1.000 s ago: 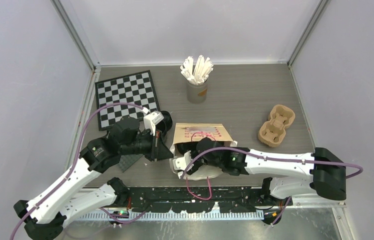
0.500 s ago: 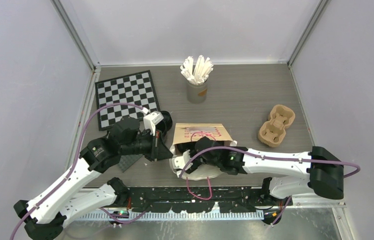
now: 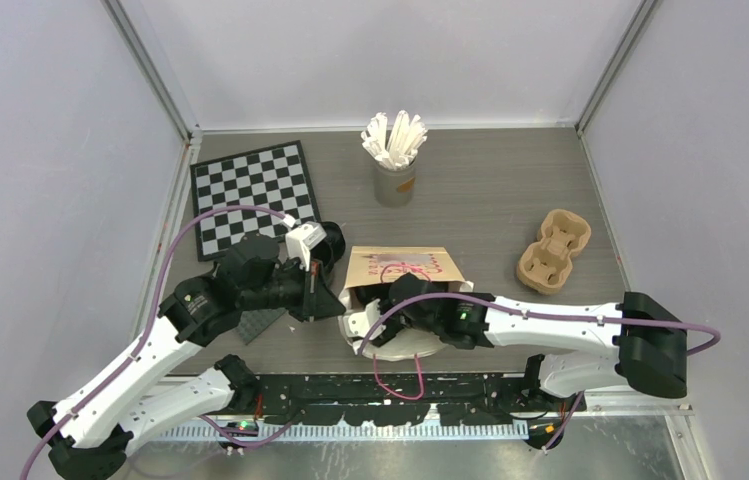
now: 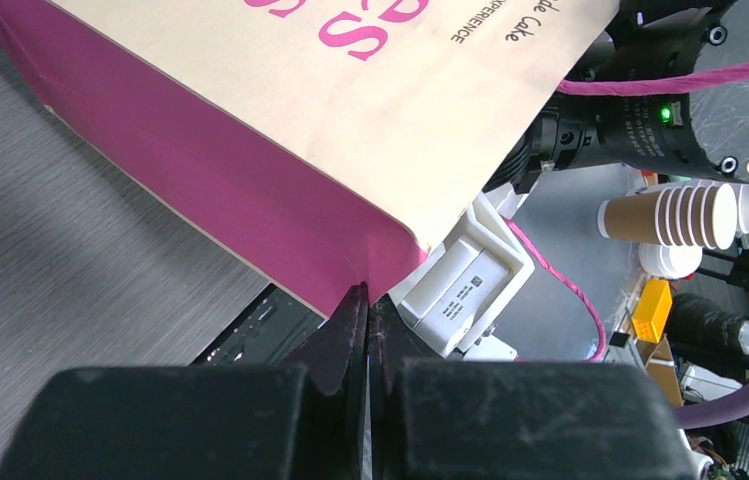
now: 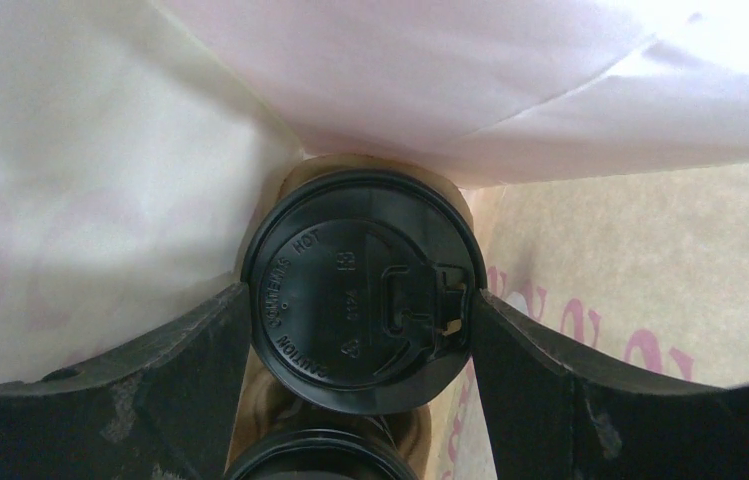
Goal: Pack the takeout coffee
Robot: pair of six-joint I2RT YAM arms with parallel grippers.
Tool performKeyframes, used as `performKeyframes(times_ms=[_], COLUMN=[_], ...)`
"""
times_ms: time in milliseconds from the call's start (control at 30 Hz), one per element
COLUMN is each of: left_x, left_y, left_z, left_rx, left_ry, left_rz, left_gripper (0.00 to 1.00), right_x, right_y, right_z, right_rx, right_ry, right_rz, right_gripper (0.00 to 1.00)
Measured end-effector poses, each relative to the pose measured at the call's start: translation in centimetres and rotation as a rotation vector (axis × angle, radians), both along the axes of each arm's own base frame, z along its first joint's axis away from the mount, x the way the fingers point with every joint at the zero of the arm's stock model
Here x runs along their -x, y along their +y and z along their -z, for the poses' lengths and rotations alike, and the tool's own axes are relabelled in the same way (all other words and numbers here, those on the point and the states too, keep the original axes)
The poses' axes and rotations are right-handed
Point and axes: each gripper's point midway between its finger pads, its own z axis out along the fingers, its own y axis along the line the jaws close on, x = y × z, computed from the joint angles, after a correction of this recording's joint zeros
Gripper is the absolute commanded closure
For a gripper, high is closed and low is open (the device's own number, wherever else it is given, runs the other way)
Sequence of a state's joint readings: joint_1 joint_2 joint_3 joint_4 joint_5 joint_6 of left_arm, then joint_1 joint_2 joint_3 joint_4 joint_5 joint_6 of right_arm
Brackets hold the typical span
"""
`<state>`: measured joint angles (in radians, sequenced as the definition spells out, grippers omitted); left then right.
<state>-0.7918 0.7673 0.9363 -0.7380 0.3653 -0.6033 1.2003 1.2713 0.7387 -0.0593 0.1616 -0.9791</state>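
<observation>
1. The right gripper (image 5: 360, 325) is seen inside the paper bag (image 4: 350, 120). Its two fingers (image 5: 160, 370) are set wide and pressed against opposite sides of the round black lid of a takeout coffee cup (image 5: 335, 265), which is gripped in this way.
2. The left gripper (image 4: 367, 300) is closed flat. A corner of the bag, where the pink side panel (image 4: 200, 190) meets the cream face, is pinched between its fingers.
3. Two black lids are counted within the bag: the gripped one and that of a second cup (image 5: 315, 460). Only the upper rim of the second is shown, at the bottom edge of the right wrist view, just beside the first.
4. On the gripped lid the embossed words "HOT" and "CAUTION" can be read; the smaller marks cannot be made out.
5. On the bag's cream face, large pink letters are cut off by the frame. "EXPERIENCE" and "Cake" are legible in small black print.
6. From above, one bag is seen on the table (image 3: 490, 190) between the arms, printed face upward.
7. One brown cup carrier (image 3: 553, 250) with two hollows lies well apart to the right.
8. One grey cup of white wrapped sticks (image 3: 394, 180) stands farther back.
9. One checkerboard (image 3: 254, 190) lies at the far left.
</observation>
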Motion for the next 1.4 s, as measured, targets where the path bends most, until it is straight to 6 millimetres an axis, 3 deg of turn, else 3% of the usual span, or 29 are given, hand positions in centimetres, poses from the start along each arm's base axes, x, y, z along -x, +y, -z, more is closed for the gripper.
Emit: performKeyframes(times_ms=[1167,1400], left_x=[-1.1,-1.2], left_y=[1.1,1.2], left_z=[1.2,1.4], left_rx=[-0.054,-0.06], left_ry=[0.002,0.004], left_rz=[-0.088,-0.096], left_gripper=[1.0,1.0], right_x=[-1.3,-1.4], right_y=[0.8,0.9], right_z=[1.2,1.3], right_rx=[0.002,0.003], right_ry=[-0.004,-0.008], right_rz=[0.041,0.047], right_gripper=[0.27,0.23])
